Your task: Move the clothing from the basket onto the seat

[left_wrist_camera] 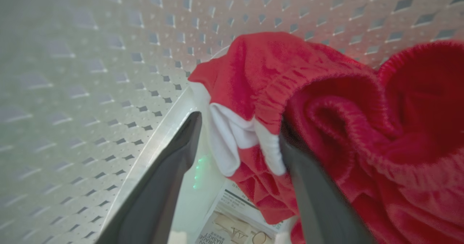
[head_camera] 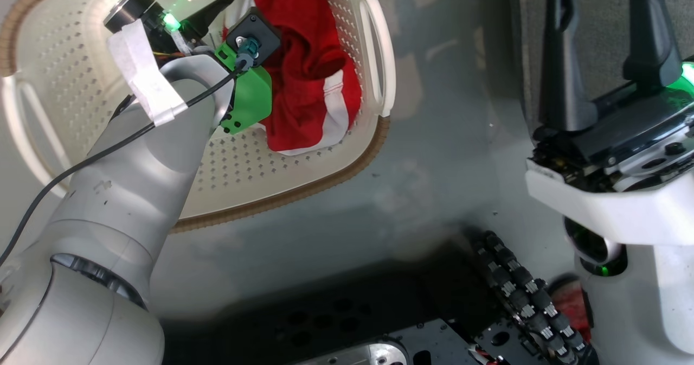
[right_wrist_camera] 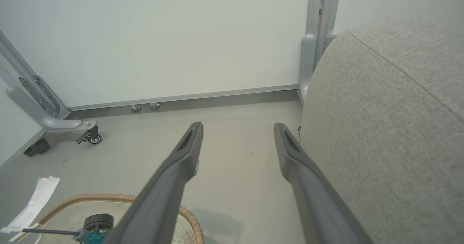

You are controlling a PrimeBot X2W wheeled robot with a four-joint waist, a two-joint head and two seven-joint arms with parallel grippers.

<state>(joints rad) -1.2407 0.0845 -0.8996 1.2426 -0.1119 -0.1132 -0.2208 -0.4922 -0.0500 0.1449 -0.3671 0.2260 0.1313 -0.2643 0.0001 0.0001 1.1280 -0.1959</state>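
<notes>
The left arm reaches from the lower left of the head view up into the basket [head_camera: 65, 83], wrist bent downward, with its green camera mount against the clothing [head_camera: 309, 72]. In the left wrist view the left gripper [left_wrist_camera: 240, 124] has its fingers spread wide, not clamped; a red-and-white fold of the clothing hangs between them, and the right-hand finger [left_wrist_camera: 311, 186] is pressed into the cloth. A paper label [left_wrist_camera: 232, 222] lies on the basket floor below. The clothing is bunched in the upper right of the basket, its long axis running from the top of the head view down to a white stripe at its lower end, with the elastic waistband turned toward the wrist camera. The right gripper [right_wrist_camera: 238, 128] hovers above the grey floor [right_wrist_camera: 232, 186], fingers wide apart and holding nothing, just beside the seat [right_wrist_camera: 391, 120] at the right of its view.
</notes>
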